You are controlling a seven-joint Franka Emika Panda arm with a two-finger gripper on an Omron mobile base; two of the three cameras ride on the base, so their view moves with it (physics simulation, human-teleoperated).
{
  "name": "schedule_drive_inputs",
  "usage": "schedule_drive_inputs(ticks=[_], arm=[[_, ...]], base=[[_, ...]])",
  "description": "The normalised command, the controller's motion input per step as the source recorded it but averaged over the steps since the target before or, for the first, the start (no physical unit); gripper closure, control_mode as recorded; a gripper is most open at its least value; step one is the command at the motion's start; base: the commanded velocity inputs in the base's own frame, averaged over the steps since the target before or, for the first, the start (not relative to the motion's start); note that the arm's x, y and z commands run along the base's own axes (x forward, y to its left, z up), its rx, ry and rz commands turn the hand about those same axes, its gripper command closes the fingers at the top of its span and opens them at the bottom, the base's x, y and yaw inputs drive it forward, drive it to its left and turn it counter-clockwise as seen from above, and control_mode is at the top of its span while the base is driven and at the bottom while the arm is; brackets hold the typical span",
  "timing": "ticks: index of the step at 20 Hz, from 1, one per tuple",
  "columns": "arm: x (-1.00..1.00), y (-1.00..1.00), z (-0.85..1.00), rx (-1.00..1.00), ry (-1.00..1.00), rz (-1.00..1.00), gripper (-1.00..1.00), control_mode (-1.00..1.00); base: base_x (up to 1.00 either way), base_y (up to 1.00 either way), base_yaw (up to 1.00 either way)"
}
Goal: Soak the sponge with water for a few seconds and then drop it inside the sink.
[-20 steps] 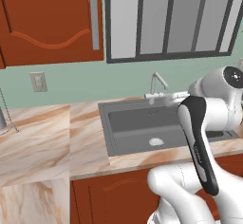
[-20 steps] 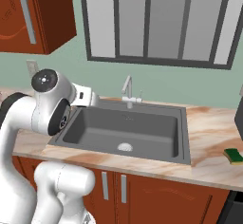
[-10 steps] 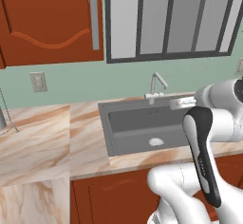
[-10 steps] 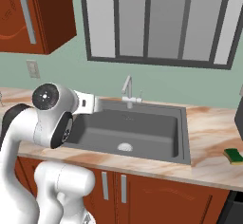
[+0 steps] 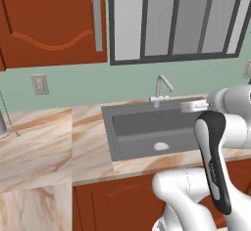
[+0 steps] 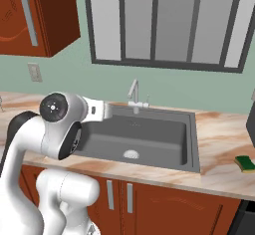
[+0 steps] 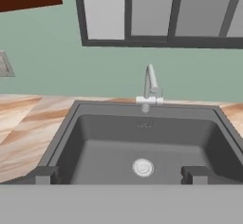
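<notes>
1. Outward from the hand: the gripper (image 7: 118, 174) faced the sink (image 7: 90, 123) squarely, its two dark finger tips (image 7: 43, 174) standing wide apart with nothing between them.
2. Directly ahead lay the round silver drain (image 7: 143, 167) on the basin floor, and beyond it the faucet (image 7: 150, 88) on the rear rim; no stream of water was visible from the spout.
3. The sponge (image 6: 245, 163) rested on the marble counter (image 6: 221, 144) to the right of the sink, near the counter's front edge and well apart from the hand.
4. Its green face was up with the yellow layer beneath; its long axis could not be told at this size.
5. Judged relation: the sponge lay to the arm's right, across the whole basin, so the coming move called for a wide rightward swing before any grasp.
</notes>
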Motion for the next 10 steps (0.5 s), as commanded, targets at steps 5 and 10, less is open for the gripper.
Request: schedule_drive_inputs(ticks=[5,10], arm=[[-0.02,-0.12,0.00,0.00,-0.02,0.00,-1.00,-1.00],[-0.10,-0.06,0.01,0.00,-0.01,0.00,-1.00,-1.00]], base=[[0.00,0.00,0.00],[0.00,0.00,0.00]])
